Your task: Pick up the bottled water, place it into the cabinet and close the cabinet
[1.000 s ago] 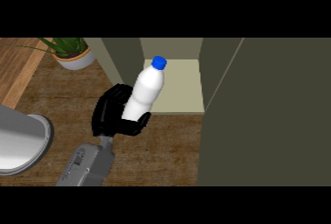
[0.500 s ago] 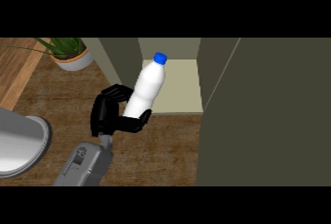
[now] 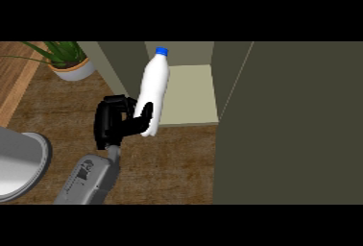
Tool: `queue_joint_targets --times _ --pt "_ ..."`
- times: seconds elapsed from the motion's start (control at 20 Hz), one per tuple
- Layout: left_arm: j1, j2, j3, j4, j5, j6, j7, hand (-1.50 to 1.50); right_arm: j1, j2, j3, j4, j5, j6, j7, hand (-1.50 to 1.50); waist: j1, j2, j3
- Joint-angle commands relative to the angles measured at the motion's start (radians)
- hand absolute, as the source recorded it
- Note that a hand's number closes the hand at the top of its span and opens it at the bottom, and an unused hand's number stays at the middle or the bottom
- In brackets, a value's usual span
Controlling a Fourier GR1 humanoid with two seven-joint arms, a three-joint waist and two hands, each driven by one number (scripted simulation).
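The white water bottle (image 3: 154, 91) with a blue cap (image 3: 162, 49) is held off the counter, tilted, cap end toward the open cabinet. My left hand (image 3: 115, 120) is shut on its lower part, thumb (image 3: 145, 113) across the front. The bottle's lower end hangs by the front edge of the cabinet's pale shelf (image 3: 188, 93). The cabinet's dark door (image 3: 287, 125) stands open at the right. My right hand shows nowhere.
A potted plant (image 3: 68, 62) stands at the back left on the wooden counter (image 3: 170, 158). A grey rounded object (image 3: 18, 163) lies at the lower left edge. The open door fills the right side of the view.
My left hand has carried the bottle a little farther toward the cabinet; the cap now reaches in over the shelf.
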Motion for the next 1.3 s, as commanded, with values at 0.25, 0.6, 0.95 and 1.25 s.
queue_joint_targets --times 0.25,0.6,0.95,1.25 --pt "-0.299 0.021 -0.026 0.176 -0.088 0.017 0.099 1.50 -0.011 -0.026 -0.003 0.004 -0.010 0.024 0.013 -1.50 -0.063 0.027 0.004" --pt "-0.322 0.050 -0.055 0.244 -0.198 0.120 0.133 1.50 -0.008 -0.012 0.019 0.036 0.003 0.025 -0.006 -1.50 -0.074 0.030 0.005" --pt "-0.321 0.077 -0.088 0.309 -0.282 0.209 0.133 1.50 -0.030 -0.020 0.001 0.020 -0.012 0.023 0.013 -1.50 -0.074 0.034 0.005" --pt "-0.304 0.091 -0.100 0.317 -0.297 0.246 0.151 -1.50 -0.018 -0.004 0.019 0.043 -0.005 0.023 -0.013 -1.50 -0.085 0.037 0.004"
